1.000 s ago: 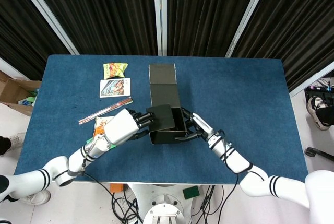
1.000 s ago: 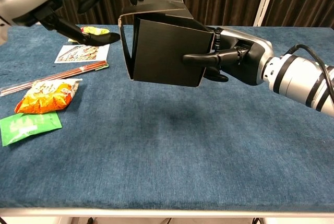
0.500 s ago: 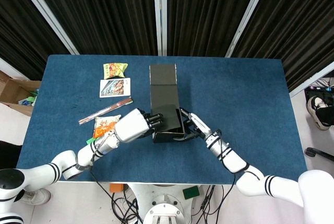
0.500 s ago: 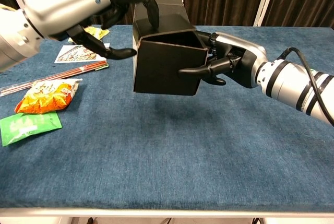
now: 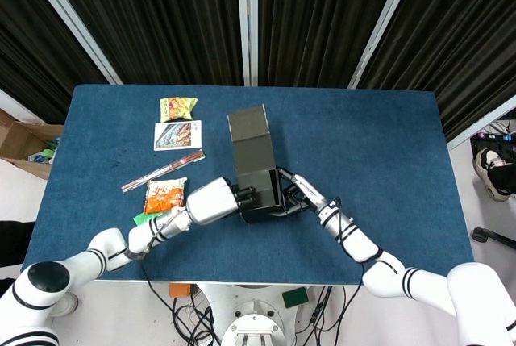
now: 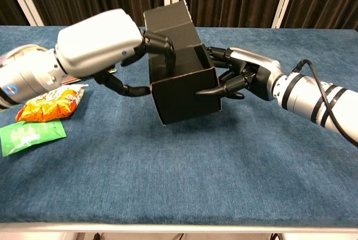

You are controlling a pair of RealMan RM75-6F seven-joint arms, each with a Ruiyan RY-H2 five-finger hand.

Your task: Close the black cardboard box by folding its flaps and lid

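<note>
The black cardboard box (image 6: pixel 184 92) sits low over the blue table, tilted, between both hands. Its long lid (image 5: pixel 247 124) stretches away from me, still up and open. My left hand (image 6: pixel 112 47) reaches in from the left, with its fingers (image 6: pixel 165 47) lying over the top of the box and pressing the folded flap, and its thumb curls beside the left wall. My right hand (image 6: pixel 240 75) grips the right side, thumb against the front wall. In the head view the left hand (image 5: pixel 216 201) and right hand (image 5: pixel 294 195) flank the box (image 5: pixel 256 189).
An orange snack packet (image 6: pixel 47 101) and a green packet (image 6: pixel 28 135) lie left of the box. Further back on the blue table (image 5: pixel 363 144) are a long red-striped strip (image 5: pixel 161 171), a printed card (image 5: pixel 177 135) and a yellow-green packet (image 5: pixel 177 107). A brown carton (image 5: pixel 20 140) stands beyond the table's left edge.
The box has come down towards the table and tilted. My left hand has moved from beside it onto its top, folding the flap down. The right hand stayed on the right side.
</note>
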